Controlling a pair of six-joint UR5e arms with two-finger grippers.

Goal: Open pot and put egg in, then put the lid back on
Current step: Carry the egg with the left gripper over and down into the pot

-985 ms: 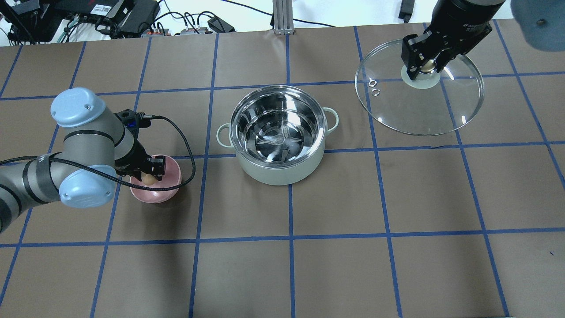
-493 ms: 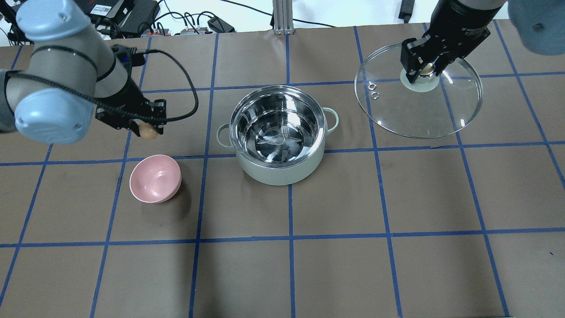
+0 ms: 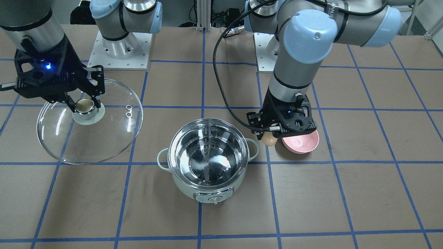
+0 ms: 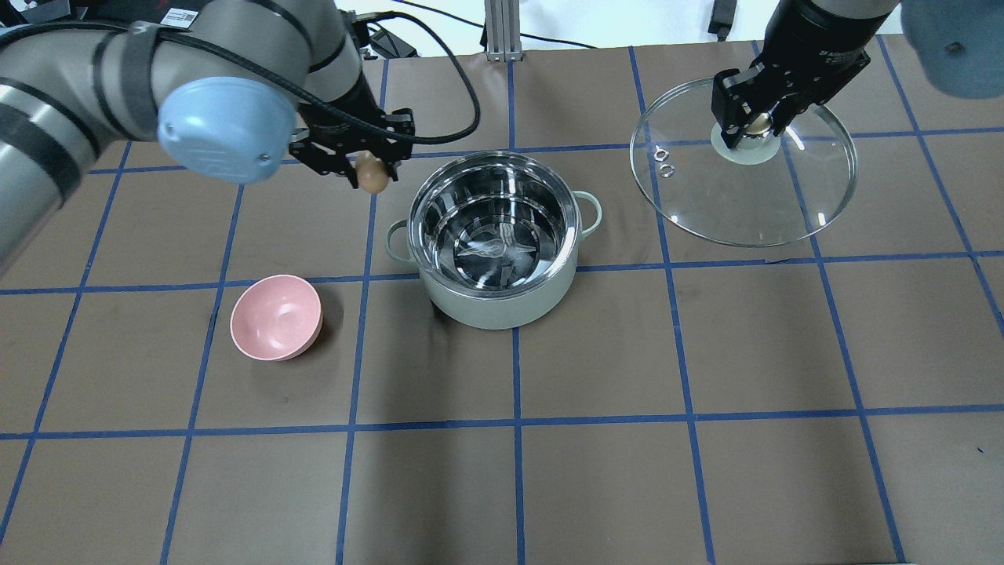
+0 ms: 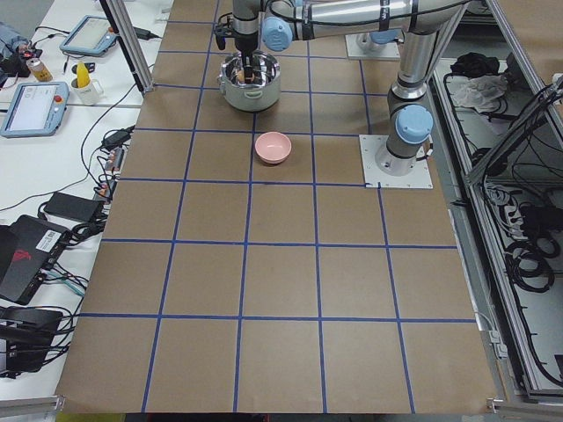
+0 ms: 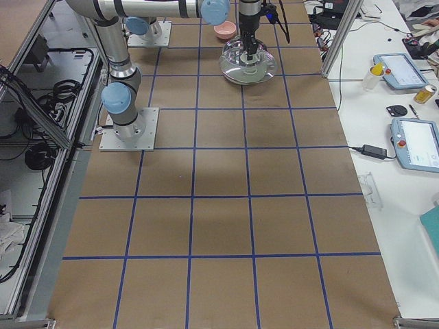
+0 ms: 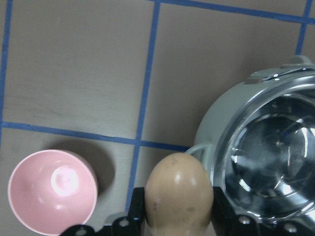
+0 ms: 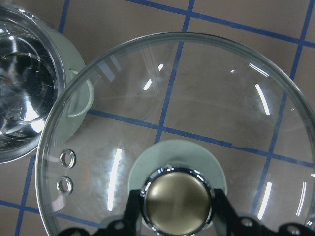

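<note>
We see a matte pink bowl [image 4: 276,316] left of our left hand [image 4: 369,169], which pinches the smooth tan egg [image 7: 178,191] over the brown, blue-taped worktop [image 4: 627,471]. Just right of that hand stands the open mint pot [image 4: 494,311] with its gleaming steel inside; its inner marking seems unreadable. Farther right, our right hand [image 4: 754,125] clamps the brassy knob [image 8: 176,199] of the clear glass lid [image 4: 745,200].

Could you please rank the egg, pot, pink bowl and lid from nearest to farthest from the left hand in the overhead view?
1. egg, held in the left hand
2. pot, just to its right
3. pink bowl, lower left in the view
4. lid, far right, held by the right hand
</note>
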